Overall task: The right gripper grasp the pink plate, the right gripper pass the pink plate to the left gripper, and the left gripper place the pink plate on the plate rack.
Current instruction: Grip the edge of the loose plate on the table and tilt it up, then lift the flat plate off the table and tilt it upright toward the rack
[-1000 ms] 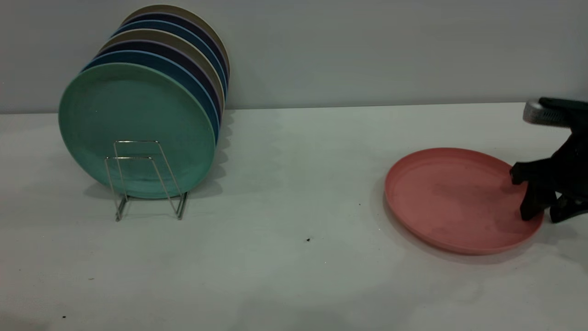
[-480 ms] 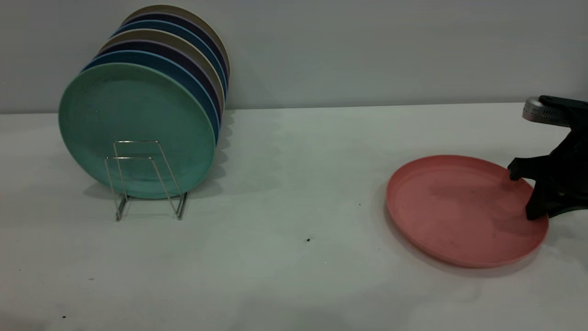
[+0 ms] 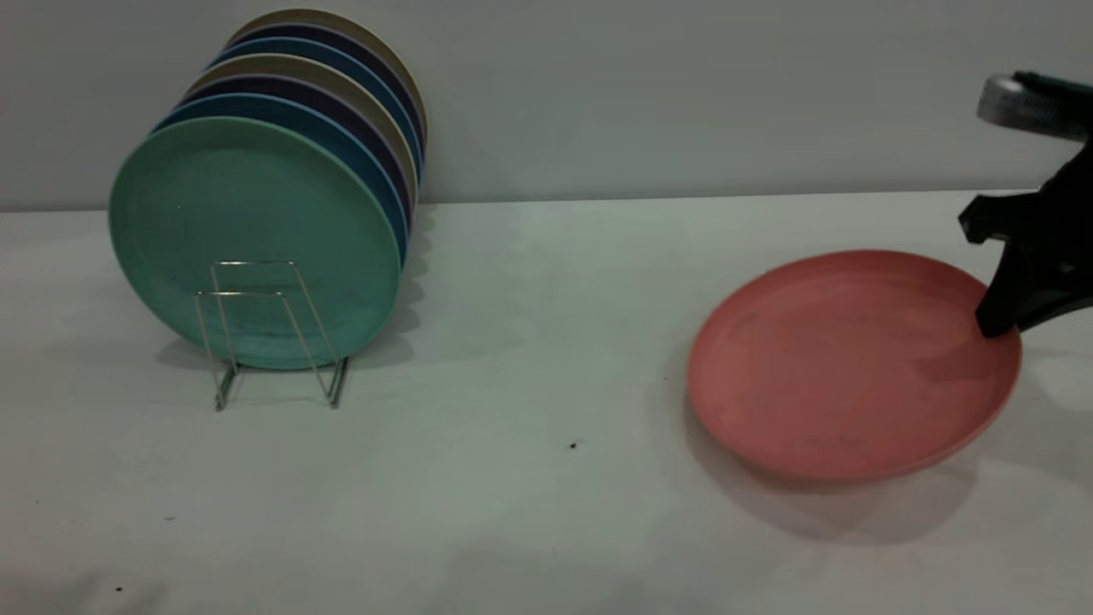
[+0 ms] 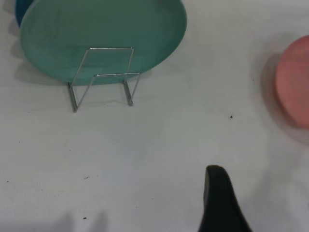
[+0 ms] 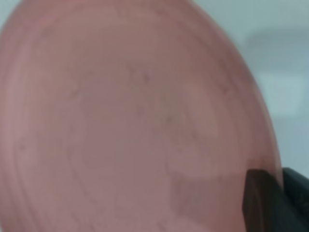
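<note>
The pink plate (image 3: 854, 363) hangs tilted above the table at the right, its left edge lowest, with its shadow below it. My right gripper (image 3: 999, 325) is shut on the plate's right rim; the silver ribbed cylinder (image 3: 1016, 102) shows above it. In the right wrist view the plate (image 5: 125, 121) fills the picture, and the gripper (image 5: 277, 193) clamps its rim. The plate rack (image 3: 273, 333) stands at the left, with two bare wire loops in front. My left gripper (image 4: 219, 203) is out of the exterior view and hovers over the table, short of the rack (image 4: 104, 77). The plate's edge shows there too (image 4: 294, 82).
Several upright plates fill the rack, the teal-green plate (image 3: 256, 239) at the front and blue, dark and beige ones behind it. Bare white table lies between the rack and the pink plate. A grey wall runs along the back.
My right gripper has risen with the pink plate in it. The plate has left the table and now hangs tilted, a little farther left.
</note>
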`<state>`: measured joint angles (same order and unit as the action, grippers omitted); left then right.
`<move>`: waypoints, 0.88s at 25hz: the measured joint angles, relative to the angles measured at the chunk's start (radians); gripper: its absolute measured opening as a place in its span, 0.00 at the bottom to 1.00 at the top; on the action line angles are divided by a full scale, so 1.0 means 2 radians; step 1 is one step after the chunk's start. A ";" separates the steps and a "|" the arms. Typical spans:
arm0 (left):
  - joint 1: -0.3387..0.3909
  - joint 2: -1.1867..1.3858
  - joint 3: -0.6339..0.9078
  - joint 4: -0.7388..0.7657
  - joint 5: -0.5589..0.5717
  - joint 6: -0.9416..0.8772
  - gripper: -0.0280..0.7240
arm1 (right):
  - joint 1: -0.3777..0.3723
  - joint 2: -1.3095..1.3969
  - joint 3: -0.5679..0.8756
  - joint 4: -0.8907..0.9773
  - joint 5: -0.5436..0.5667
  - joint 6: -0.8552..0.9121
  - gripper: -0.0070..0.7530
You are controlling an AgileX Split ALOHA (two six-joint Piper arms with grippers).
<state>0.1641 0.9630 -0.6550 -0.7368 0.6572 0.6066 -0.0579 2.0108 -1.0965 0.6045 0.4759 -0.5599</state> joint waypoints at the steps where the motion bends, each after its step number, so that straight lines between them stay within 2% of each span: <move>1: 0.000 0.000 0.000 0.000 0.000 0.000 0.66 | 0.000 -0.002 0.000 0.002 0.009 0.000 0.03; 6: 0.000 0.000 0.000 0.000 0.005 0.001 0.66 | 0.000 -0.005 0.000 0.036 0.046 -0.017 0.03; 10: 0.000 0.017 0.000 -0.020 0.046 0.034 0.66 | 0.000 -0.005 0.000 0.099 0.093 -0.070 0.03; 13: 0.000 0.061 0.000 -0.082 0.076 0.091 0.66 | 0.000 -0.005 0.000 0.169 0.130 -0.128 0.03; 16: 0.000 0.109 0.000 -0.158 0.080 0.148 0.66 | 0.000 -0.006 0.000 0.225 0.158 -0.174 0.03; 20: 0.000 0.182 0.000 -0.214 0.079 0.194 0.66 | 0.000 -0.012 0.000 0.250 0.175 -0.199 0.03; 21: 0.000 0.250 0.000 -0.283 0.080 0.244 0.66 | 0.000 -0.012 0.003 0.252 0.188 -0.210 0.03; 22: 0.000 0.250 0.000 -0.283 0.080 0.244 0.66 | 0.000 -0.012 0.003 0.252 0.188 -0.210 0.03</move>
<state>0.1646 1.4640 -0.6550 -1.3031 0.8163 1.0939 -0.0579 1.9868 -1.0903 1.1090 0.8509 -0.9803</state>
